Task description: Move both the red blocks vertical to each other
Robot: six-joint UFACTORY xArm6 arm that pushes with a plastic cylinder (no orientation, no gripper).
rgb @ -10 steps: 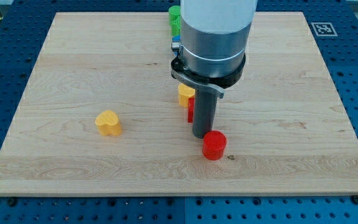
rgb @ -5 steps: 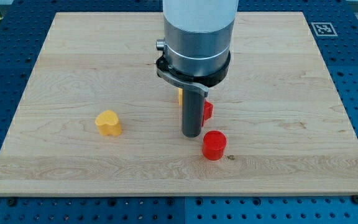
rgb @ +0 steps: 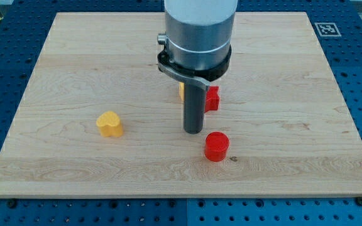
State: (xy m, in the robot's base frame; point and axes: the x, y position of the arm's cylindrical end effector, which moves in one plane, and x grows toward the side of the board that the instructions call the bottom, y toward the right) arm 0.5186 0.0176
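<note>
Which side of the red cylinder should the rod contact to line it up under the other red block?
Probably its right side wall. The red cylinder sits slightly to the view's right of the other red block, with my tip at its upper left. Its round wall can slip, so push through the centre, leftward.

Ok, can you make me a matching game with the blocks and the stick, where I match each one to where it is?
Things:
1. red cylinder
2. yellow heart block
3. my tip
4. red block

Places:
A. far off at the view's left
B. partly hidden behind the rod, on its right
C. nearest the view's bottom
D. just up and left of the red cylinder

Pairs: 1-C, 2-A, 3-D, 4-B
</note>
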